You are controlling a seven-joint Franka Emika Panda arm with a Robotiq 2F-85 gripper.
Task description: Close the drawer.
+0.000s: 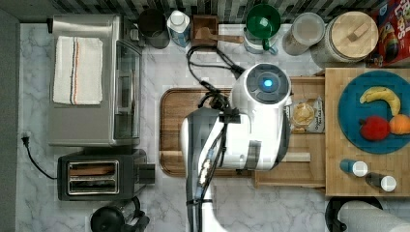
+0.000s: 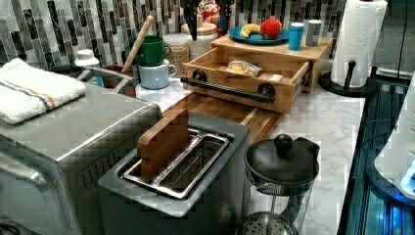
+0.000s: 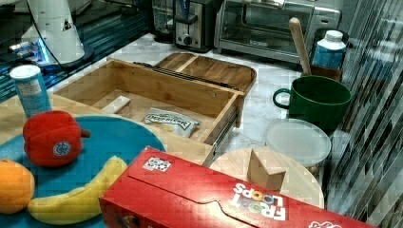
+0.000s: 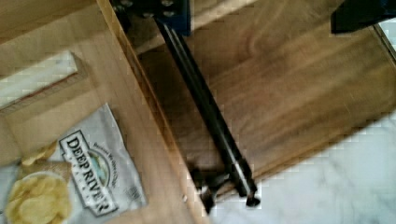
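"DEEP RIVER" is printed on the chip bag (image 4: 70, 177); "FROOT LOOPS" is read on the red cereal box (image 3: 228, 199).

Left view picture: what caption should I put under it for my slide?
Open wooden drawer with a chip bag inside, its black handle over the cutting board, behind a toaster.

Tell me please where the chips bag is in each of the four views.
Top view: chips bag in the drawer, right of the arm.
Left view: centre top, behind the black handle.
Right view: centre, on the drawer floor.
Wrist view.
Shared landmark: the handle.
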